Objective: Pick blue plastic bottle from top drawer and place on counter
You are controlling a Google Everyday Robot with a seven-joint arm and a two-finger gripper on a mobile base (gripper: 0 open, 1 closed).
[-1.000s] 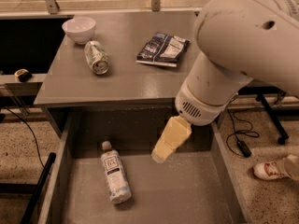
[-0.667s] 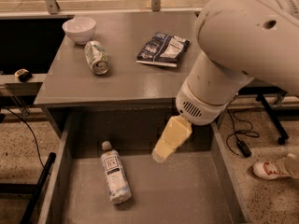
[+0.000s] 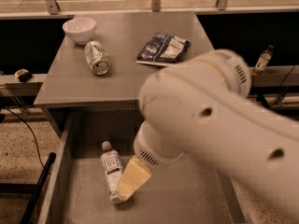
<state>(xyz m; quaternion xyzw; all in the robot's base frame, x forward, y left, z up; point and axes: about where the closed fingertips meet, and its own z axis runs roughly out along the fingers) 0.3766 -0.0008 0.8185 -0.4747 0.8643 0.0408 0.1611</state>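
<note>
The blue plastic bottle [image 3: 111, 164] lies on its side on the floor of the open top drawer [image 3: 187, 195], white cap pointing toward the counter [image 3: 126, 78]. My gripper [image 3: 126, 190] hangs from the big white arm and reaches down into the drawer. Its yellowish tip lies over the bottle's lower end and hides that part. I cannot tell whether it touches the bottle, but it does not hold it. The arm fills the right half of the view.
On the counter stand a white bowl [image 3: 79, 29], a green-white soda can [image 3: 97, 57] on its side and a dark snack bag [image 3: 163, 48]. A small dark bottle [image 3: 264, 59] stands on a ledge at the right. The drawer's left wall [image 3: 53, 185] rises beside the bottle.
The arm has swung left and toward the camera. The gripper has moved from the middle of the drawer to the bottle's lower end. The bottle lies where it was.
</note>
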